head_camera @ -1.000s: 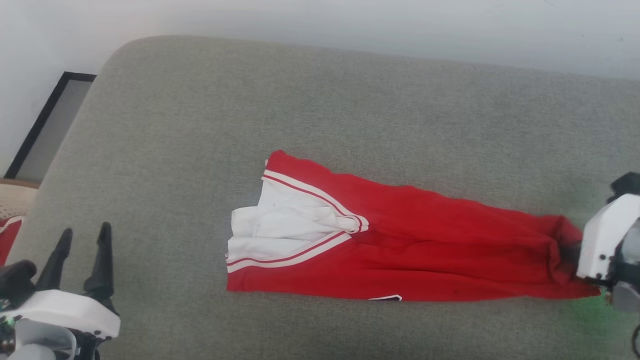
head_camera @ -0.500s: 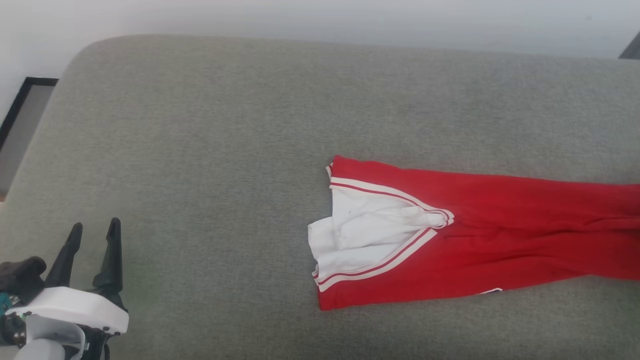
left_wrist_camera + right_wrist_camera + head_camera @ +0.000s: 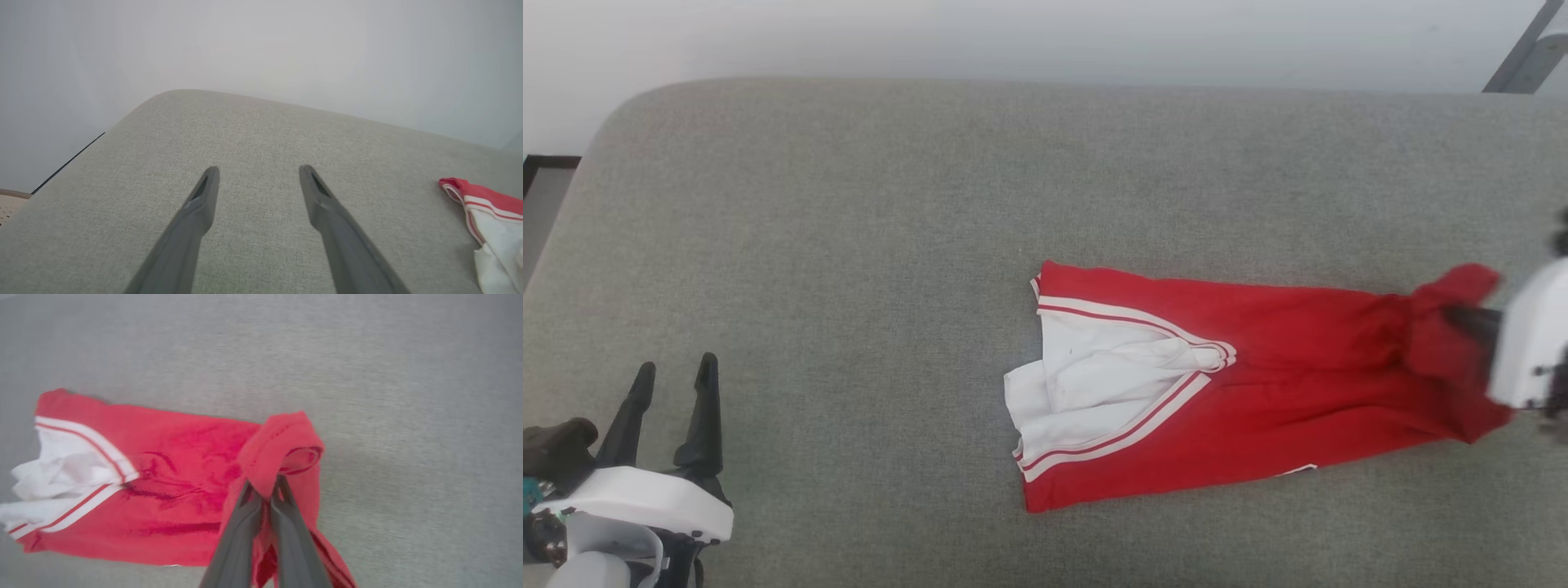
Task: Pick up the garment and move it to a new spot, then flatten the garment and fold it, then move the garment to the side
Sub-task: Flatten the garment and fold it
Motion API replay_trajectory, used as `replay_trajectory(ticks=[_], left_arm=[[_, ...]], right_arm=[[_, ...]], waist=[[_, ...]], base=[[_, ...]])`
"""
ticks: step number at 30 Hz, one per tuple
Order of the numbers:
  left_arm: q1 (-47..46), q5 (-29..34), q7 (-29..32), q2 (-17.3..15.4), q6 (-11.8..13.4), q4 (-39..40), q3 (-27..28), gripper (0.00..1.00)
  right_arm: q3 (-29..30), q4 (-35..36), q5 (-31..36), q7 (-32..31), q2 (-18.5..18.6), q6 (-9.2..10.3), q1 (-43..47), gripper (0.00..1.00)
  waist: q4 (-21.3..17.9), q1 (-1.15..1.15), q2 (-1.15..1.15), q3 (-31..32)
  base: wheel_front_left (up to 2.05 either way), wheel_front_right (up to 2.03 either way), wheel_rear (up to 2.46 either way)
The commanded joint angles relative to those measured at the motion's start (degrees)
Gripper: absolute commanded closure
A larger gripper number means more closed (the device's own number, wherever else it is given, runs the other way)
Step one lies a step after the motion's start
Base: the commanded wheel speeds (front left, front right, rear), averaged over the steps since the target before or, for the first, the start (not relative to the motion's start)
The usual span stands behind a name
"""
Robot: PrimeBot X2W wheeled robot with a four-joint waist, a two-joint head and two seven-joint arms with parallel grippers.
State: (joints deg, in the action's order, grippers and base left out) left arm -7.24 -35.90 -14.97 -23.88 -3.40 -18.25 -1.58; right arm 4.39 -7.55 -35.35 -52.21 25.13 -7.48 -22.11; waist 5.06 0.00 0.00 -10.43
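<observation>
Gripping the red end of the garment (image 3: 1258, 384) (stretched from centre to right edge of the cushion (image 3: 849, 245)), the right gripper (image 3: 264, 486) has its jaws clenched. The left gripper (image 3: 678, 367) has its jaws released. Further folding and moving aside apparently remain.

Bare grey cushion (image 3: 833, 245) is stretching wide ahead of the left gripper (image 3: 677, 363), whose fingers are standing well apart with plain cushion showing between them, so there is plenty of passage forward and rightward. The garment (image 3: 1258, 384) is lying across the right half, taking up the ground from the middle out to the right gripper (image 3: 264, 482), which is pinching its bunched red end, so that lane is being blocked. Behind, the pale wall (image 3: 1013, 33) is closing off the far edge; a broad strip of cushion is running free between wall and cloth.
</observation>
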Motion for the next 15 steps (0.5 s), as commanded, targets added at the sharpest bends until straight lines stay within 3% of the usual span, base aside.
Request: replay_trajectory(ticks=[1, 7, 15], left_arm=[[0.1, 0.35, -0.24, 0.16, -0.27, 0.01, 0.08, 0.0], [-1.03, 1.07, -0.16, 0.74, -0.75, -0.66, -1.56, 0.0], [-3.51, 1.76, 0.26, 1.47, -1.72, -2.14, -4.2, 0.0]], right_arm=[[-2.1, 2.58, -0.73, -0.53, -1.65, -0.03, 0.88, 1.0], [-11.27, 6.92, -1.37, -1.59, -5.32, -0.03, -0.26, 1.0], [-20.94, 2.16, -2.91, 1.22, -8.9, -0.03, -4.28, 1.0]], waist=[[0.06, 0.0, 0.0, 0.45], [1.6, 0.0, 0.0, 1.35], [5.36, 0.0, 0.0, 1.89]], base=[[0.0, 0.0, 0.0], [0.0, 0.0, 0.0], [0.0, 0.0, 0.0]])
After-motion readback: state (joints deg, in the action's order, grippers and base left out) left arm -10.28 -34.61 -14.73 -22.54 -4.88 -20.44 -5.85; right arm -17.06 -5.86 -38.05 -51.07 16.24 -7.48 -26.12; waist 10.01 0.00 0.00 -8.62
